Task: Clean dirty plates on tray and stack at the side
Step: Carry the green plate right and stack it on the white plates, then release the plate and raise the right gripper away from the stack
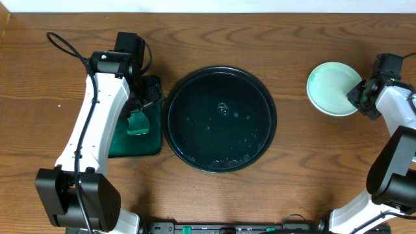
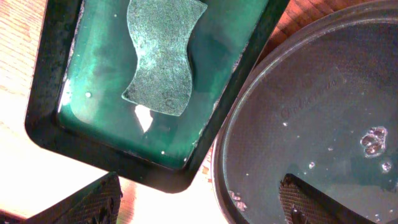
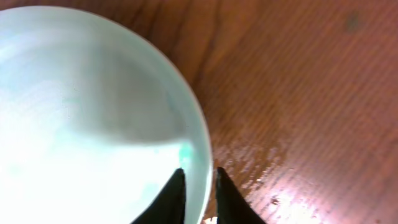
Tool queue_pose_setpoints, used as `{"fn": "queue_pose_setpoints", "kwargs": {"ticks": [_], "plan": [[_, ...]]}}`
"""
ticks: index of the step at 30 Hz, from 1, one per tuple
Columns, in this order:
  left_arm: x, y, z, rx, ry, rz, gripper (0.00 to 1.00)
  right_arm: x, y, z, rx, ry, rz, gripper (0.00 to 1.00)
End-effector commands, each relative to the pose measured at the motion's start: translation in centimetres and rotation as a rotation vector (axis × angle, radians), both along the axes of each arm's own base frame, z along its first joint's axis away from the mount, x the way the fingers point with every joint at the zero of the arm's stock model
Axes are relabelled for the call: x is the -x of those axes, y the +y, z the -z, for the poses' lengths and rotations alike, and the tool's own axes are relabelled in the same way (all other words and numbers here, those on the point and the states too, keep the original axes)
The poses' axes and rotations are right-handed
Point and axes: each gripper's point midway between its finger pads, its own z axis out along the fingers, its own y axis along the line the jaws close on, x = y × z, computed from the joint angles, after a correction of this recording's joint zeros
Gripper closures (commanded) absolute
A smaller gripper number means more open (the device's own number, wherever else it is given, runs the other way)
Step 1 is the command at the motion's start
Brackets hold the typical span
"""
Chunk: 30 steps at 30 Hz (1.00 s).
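The large round black tray (image 1: pixel 195 110) sits at the table's centre, holding only water drops and bits of foam; it also shows in the left wrist view (image 2: pixel 298 93). A pale mint plate (image 1: pixel 330 88) rests on the wood to the right of the tray. Whether more plates lie under it cannot be told. My right gripper (image 1: pixel 361 95) is opening on that plate's rim (image 3: pixel 93 112), one finger inside and one outside (image 3: pixel 199 180). My left gripper (image 2: pixel 199 208) is open and empty, hovering over the gap between the green tray and the black tray (image 1: pixel 148 97).
A rectangular dark-green tray (image 1: pixel 155 144) with green water and a sponge (image 1: pixel 136 123) lies left of the black tray, almost touching it (image 2: pixel 50 93). The sponge (image 2: pixel 160 56) lies flat in it. Water spots wet the wood by the plate (image 3: pixel 255 168).
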Motion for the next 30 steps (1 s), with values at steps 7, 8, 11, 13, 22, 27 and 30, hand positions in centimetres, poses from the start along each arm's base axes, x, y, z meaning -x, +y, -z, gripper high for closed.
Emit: {"fn": "queue_pose_setpoints", "kwargs": {"ticks": [7, 8, 11, 13, 22, 27, 30], "plan": [[0.0, 0.1, 0.0, -0.007, 0.001, 0.013, 0.18, -2.1, 2.2, -3.4, -0.057, -0.062, -0.169, 0.74], [0.0, 0.1, 0.0, -0.006, 0.001, 0.013, 0.18, -2.4, 2.6, -4.3, -0.057, -0.075, -0.210, 0.68], [0.2, 0.1, 0.0, -0.010, 0.011, 0.019, 0.18, -3.6, 5.1, -7.8, -0.054, -0.133, -0.406, 0.50], [-0.5, 0.1, -0.1, -0.014, -0.017, 0.045, 0.18, -3.8, 6.7, -10.0, -0.039, -0.162, -0.501, 0.38], [-4.3, -0.3, -3.4, -0.027, -0.222, 0.178, 0.18, -1.8, 13.4, -16.1, 0.055, -0.217, -0.774, 0.01], [-4.1, -0.3, -8.5, -0.051, -0.389, 0.247, 0.18, -0.7, 16.0, -17.8, 0.072, -0.239, -0.851, 0.01], [-2.7, -0.2, -12.4, -0.057, -0.502, 0.248, 0.18, -0.2, 17.1, -18.5, 0.074, -0.249, -0.881, 0.01]]}}
